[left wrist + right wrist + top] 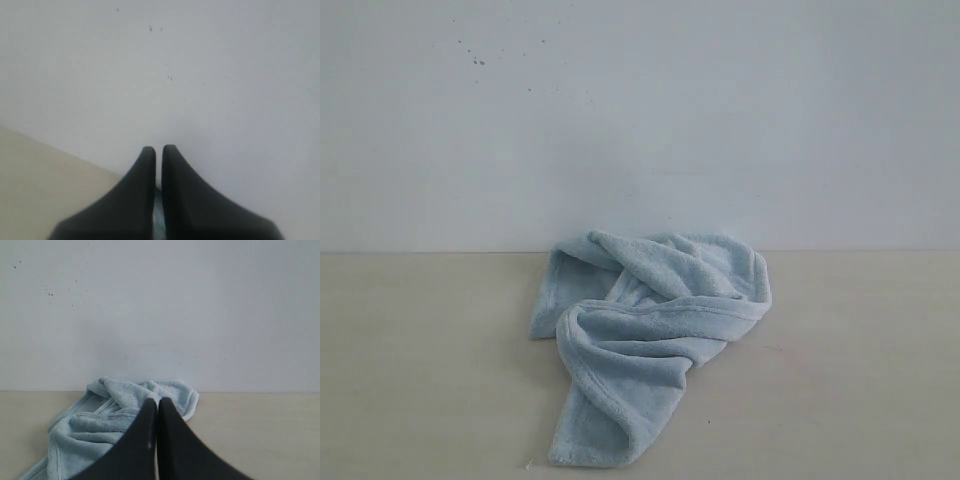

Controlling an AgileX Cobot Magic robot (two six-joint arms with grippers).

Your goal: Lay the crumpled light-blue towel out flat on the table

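Observation:
The light-blue towel (645, 330) lies crumpled in a heap on the beige table (410, 380), close to the white wall, with one end trailing toward the front edge. Neither arm shows in the exterior view. In the right wrist view the towel (95, 425) lies ahead of my right gripper (157, 401), whose black fingers are shut with nothing between them. My left gripper (158, 149) is shut too, facing the wall; only a thin pale sliver shows in the slit between its fingers.
A white wall (640, 120) with a few dark specks meets the table right behind the towel. Bare tabletop (860, 380) stretches to both sides of the heap and in front of it.

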